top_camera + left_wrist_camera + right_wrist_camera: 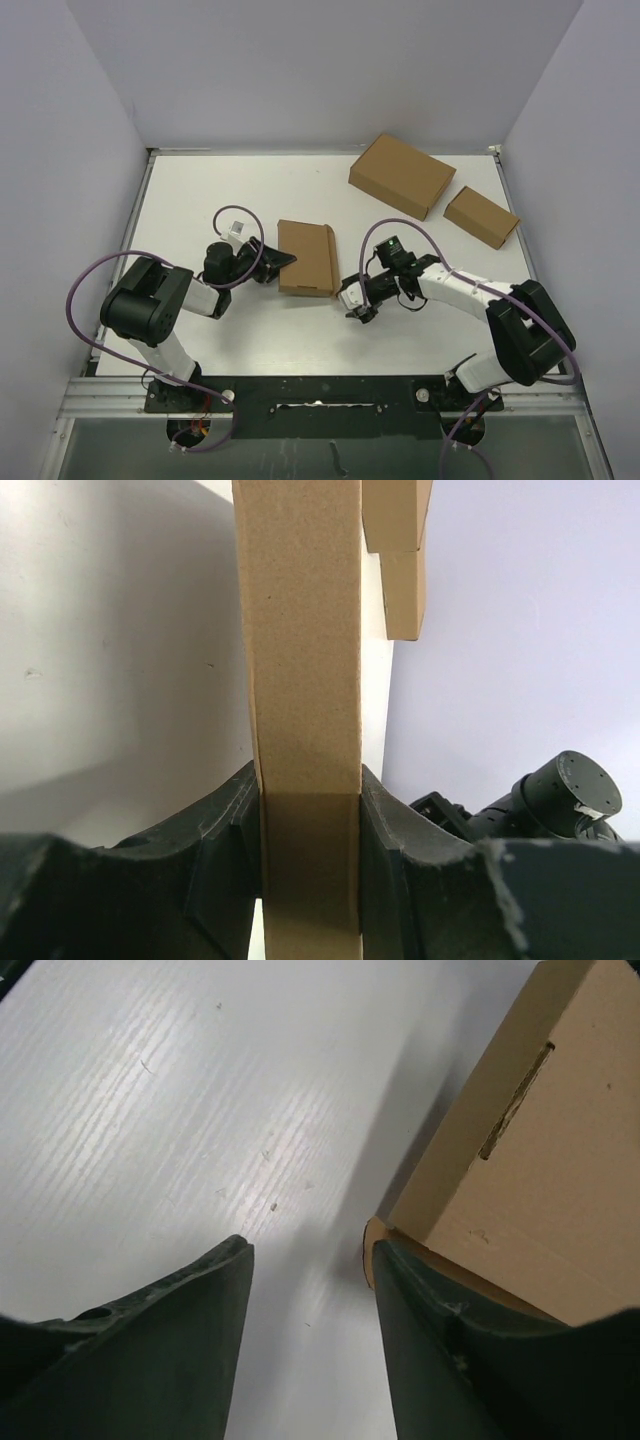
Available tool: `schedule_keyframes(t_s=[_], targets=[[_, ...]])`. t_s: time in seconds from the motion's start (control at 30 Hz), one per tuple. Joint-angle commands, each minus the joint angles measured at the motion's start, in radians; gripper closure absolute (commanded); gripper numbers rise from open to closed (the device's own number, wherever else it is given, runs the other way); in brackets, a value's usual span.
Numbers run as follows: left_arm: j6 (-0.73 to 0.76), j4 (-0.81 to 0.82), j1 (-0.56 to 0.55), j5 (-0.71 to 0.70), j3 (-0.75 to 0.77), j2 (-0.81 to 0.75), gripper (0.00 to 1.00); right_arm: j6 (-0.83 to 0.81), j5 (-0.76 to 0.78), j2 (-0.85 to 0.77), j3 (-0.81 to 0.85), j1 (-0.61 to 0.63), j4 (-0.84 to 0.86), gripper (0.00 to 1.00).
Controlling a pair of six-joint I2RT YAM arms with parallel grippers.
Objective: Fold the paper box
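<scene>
Brown cardboard, the paper box (307,257) lies near the middle of the white table (200,200), and the left gripper (310,880) pinches its left edge between both fingers. Just off the box's near right corner, the right gripper (312,1300) stands spread, with only bare tabletop between its jaws.

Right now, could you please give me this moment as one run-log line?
left gripper: clamped on paper box left edge | right gripper: open, empty, beside box's near right corner
</scene>
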Motion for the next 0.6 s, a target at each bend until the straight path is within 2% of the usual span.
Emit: schedule_keyframes(t_s=[0.0,0.37,0.57], targets=[[-0.026,0.129,0.011,0.035,0.001,0.009,0.77,0.07,0.086,0.022,0.001,0.023,0.112,0.5],[-0.029,0.148,0.011,0.049,-0.002,0.018,0.77,0.168,0.178,0.033,-0.011,0.045,0.219,0.67],[-0.03,0.15,0.011,0.051,-0.005,0.019,0.77,0.184,0.183,0.026,-0.013,0.055,0.236,0.7]])
